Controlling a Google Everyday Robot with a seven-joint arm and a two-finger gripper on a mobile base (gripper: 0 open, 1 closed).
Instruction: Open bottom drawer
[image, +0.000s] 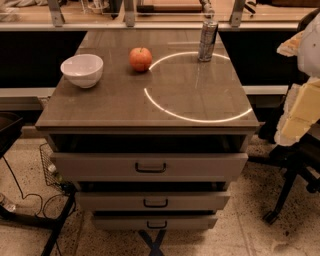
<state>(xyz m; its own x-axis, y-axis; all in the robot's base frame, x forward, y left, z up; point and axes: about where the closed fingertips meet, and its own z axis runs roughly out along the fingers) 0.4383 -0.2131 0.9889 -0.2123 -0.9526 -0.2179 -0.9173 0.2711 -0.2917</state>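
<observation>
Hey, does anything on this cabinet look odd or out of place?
Nothing spilled or askew. The only oddity is a bright ring of light on the cabinet top, likely a reflection. The pincer hangs at the right edge.

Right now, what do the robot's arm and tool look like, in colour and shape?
At the right edge, the arm shows as white, blocky casing; the tool below it is cream-yellow with flat, angular faces. No cables or markings are visible.

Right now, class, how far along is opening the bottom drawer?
Nothing looks done: the shallow grey-beige bottom drawer with its small black handle sits tucked beneath the middle drawer. Nothing in hand: the end effector is open at the right edge. Left: reaching that handle, gripping, pulling.
</observation>
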